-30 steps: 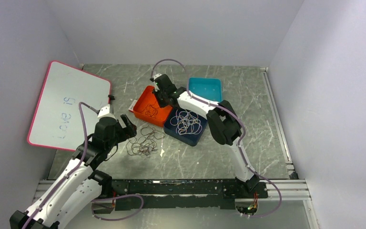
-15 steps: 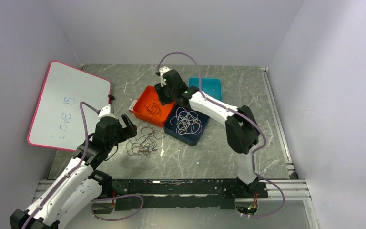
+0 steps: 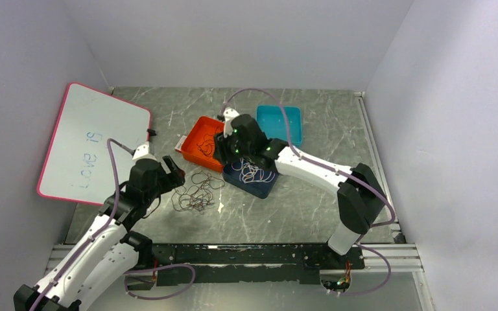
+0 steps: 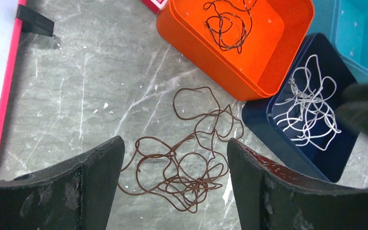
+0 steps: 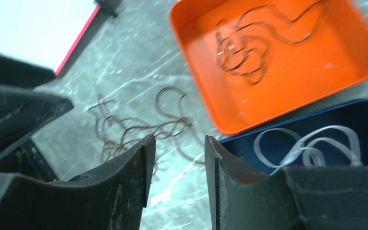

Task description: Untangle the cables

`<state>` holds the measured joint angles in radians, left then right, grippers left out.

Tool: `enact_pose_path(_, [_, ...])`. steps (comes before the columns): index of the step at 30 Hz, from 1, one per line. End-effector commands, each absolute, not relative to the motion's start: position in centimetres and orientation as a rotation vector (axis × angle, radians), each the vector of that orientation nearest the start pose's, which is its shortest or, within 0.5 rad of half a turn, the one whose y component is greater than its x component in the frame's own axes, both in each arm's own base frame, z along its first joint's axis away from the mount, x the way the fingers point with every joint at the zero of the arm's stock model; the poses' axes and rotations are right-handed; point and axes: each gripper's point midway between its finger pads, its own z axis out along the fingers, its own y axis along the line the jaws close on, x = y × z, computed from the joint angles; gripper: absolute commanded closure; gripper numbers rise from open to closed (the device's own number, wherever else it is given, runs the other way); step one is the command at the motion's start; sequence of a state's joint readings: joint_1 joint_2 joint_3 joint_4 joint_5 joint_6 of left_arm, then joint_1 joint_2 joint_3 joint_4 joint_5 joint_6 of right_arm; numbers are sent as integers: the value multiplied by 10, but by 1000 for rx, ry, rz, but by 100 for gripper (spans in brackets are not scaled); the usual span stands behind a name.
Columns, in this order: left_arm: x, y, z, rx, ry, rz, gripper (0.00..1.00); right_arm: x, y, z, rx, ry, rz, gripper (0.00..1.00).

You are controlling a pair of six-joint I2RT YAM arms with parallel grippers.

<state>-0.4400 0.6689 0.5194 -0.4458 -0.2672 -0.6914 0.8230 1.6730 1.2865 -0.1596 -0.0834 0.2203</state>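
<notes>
— Trays are being shown crowded at the middle of the desk (image 3: 285, 207): an orange tray (image 3: 188, 148), a dark blue tray (image 3: 259, 190) touching it, and a teal tray (image 3: 272, 126) behind them. A whiteboard (image 3: 94, 139) is being propped at the left.

— What is being blocked?

— The dark blue tray is being partly covered from above by the right arm. The right pincer (image 5: 178, 141) is being held apart, with nothing between its jaws, over the edge where the orange and blue trays meet.

— Where are the cables lying?

— A dark cable tangle (image 4: 187, 172) is lying on the bare desk just beside the orange tray. In the left wrist view it is being framed between the fingers of the left pincer (image 4: 175, 148), which is being held wide apart and empty. A dark cable (image 4: 227, 24) is lying in the orange tray, a white cable (image 4: 311, 100) in the blue one.

— What is being lost?

— The number of strands in the tangle cannot be told. The right wrist view is being blurred, and the white cable is being cut off there by a finger.
</notes>
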Motion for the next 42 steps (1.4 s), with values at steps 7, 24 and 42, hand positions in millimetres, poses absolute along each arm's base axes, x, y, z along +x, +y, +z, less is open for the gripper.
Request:
enact_pose_path(7, [230,-57,188,-576,1907,-347,17,238,451,137,-851,2086,1039,54])
enact_pose_path(24, [223,-51,202,-569,1884,-347,13,227,512,83,-986,2095,1141,52])
enact_pose_path(42, [236,-85,222,-403,1828,-517,0,260,476,144,-731,1959,931,100])
